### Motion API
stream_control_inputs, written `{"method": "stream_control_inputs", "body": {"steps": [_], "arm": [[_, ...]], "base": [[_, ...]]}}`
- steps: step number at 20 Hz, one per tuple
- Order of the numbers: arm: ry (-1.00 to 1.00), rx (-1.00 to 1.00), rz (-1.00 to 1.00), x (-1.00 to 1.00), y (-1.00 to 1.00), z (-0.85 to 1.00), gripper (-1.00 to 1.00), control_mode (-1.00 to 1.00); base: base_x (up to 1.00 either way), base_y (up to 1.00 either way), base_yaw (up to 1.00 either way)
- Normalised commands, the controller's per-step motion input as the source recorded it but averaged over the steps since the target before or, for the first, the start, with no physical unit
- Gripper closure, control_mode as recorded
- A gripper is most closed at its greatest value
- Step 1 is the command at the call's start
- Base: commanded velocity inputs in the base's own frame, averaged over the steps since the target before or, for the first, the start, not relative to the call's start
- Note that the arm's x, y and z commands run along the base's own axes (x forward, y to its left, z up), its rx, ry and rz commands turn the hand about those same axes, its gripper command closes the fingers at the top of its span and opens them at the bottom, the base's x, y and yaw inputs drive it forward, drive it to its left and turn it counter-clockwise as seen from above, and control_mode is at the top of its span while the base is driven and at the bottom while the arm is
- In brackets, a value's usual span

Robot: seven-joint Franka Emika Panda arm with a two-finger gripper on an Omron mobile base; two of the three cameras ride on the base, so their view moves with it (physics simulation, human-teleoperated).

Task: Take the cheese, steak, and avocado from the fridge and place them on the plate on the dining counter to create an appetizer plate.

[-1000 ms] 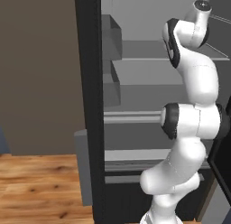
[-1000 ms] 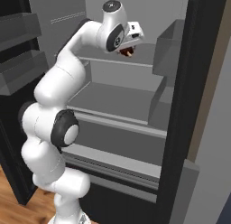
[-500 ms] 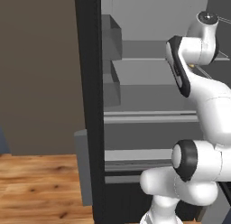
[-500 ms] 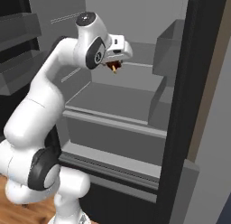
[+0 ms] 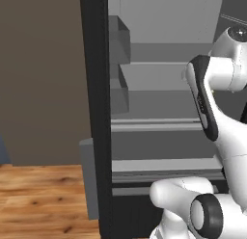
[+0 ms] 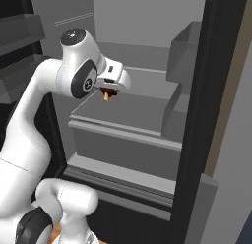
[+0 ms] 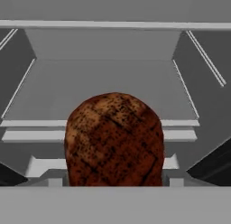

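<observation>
Between the pincer's (image 6: pixel 109 93) jaws sits the steak (image 7: pixel 113 139), a reddish-brown lump grasped firmly and hanging just under the wrist. Over the last second the arm has swung the pincer leftward and outward, away from the back of the fridge (image 6: pixel 194 139); its grey shelf (image 7: pixel 103 90) now lies ahead of and below the pincer. By my judgement the steak is on its way out, with the carry to the plate yet to come.

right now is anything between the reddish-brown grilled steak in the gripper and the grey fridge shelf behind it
Nothing: in the hand view the steak fills the foreground, and the pale grey shelf beyond it is bare.
</observation>
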Motion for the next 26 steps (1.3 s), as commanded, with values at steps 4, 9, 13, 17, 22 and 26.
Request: {"method": "stream_control_inputs", "body": {"steps": [4,9,13,17,22,26], "arm": [[0.12,0.16,-0.10,-0.94,0.14,-0.24,1.00,-1.00],[0.23,0.15,-0.07,-0.29,0.03,-0.35,1.00,-1.00],[0.12,0.07,-0.04,-0.11,0.00,-0.15,1.00,1.00],[0.00,0.00,0.00,0.00,0.00,0.00,1.00,1.00],[0.00,0.00,0.00,0.00,0.00,0.00,1.00,1.00],[0.00,0.00,0.00,0.00,0.00,0.00,1.00,1.00]], "base": [[0.00,0.00,0.00],[0.00,0.00,0.00],[-0.13,0.00,-0.01],[-0.94,0.14,-0.04],[-1.00,0.70,0.10],[-0.78,0.50,0.74]]}}
